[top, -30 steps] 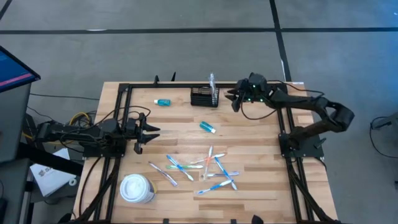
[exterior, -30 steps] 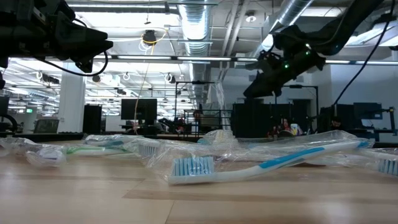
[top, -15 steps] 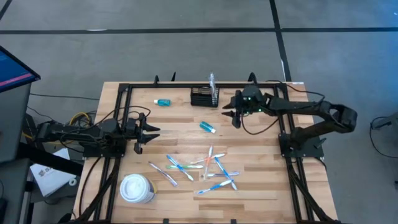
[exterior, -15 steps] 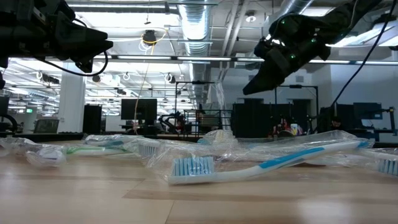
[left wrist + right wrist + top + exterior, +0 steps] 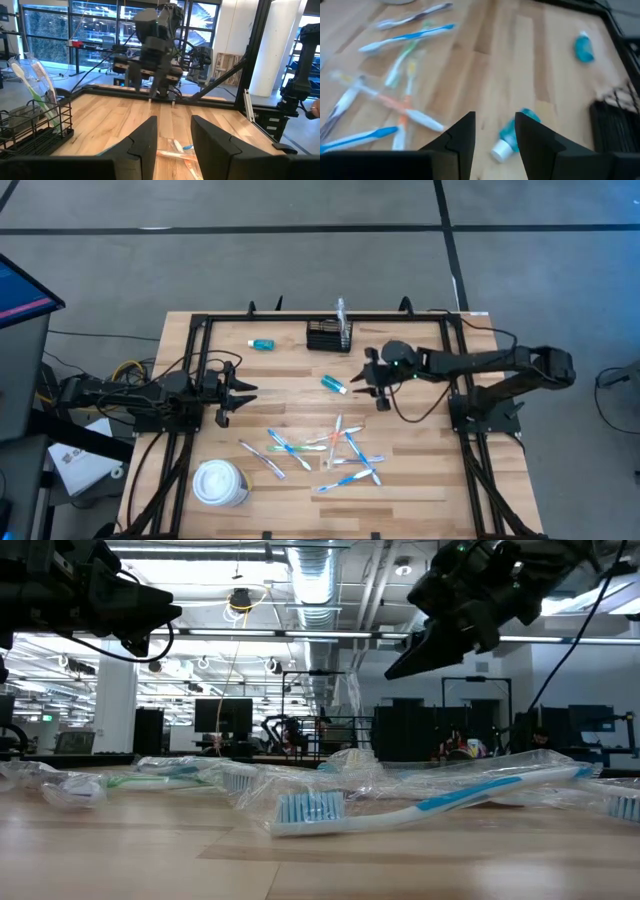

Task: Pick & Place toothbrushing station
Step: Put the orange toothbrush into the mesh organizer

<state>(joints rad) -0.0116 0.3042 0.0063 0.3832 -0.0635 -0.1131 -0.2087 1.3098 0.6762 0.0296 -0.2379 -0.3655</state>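
Observation:
The toothbrushing station [image 5: 328, 337] is a black wire-mesh organiser box standing on its base at the table's far middle, with two packaged toothbrushes [image 5: 341, 314] upright in it. It also shows in the left wrist view [image 5: 31, 125] and the right wrist view [image 5: 616, 125]. My right gripper [image 5: 367, 379] is open and empty, nearer than the organiser and just right of a small teal tube [image 5: 334, 384] that lies on the table; the tube lies just beyond the fingertips in the right wrist view [image 5: 512, 135]. My left gripper [image 5: 240, 390] waits open at the table's left.
Several loose toothbrushes [image 5: 322, 450], some in clear wrappers, lie at the near middle. A white lidded cup [image 5: 220, 482] stands near left. A second teal tube [image 5: 262, 344] lies left of the organiser. A black frame rail [image 5: 320, 317] runs along the far edge.
My right gripper has gone from beside the organiser's right end toward the table's near edge and a little left, toward the small teal tube. It stays open and empty. Nothing on the table has moved.

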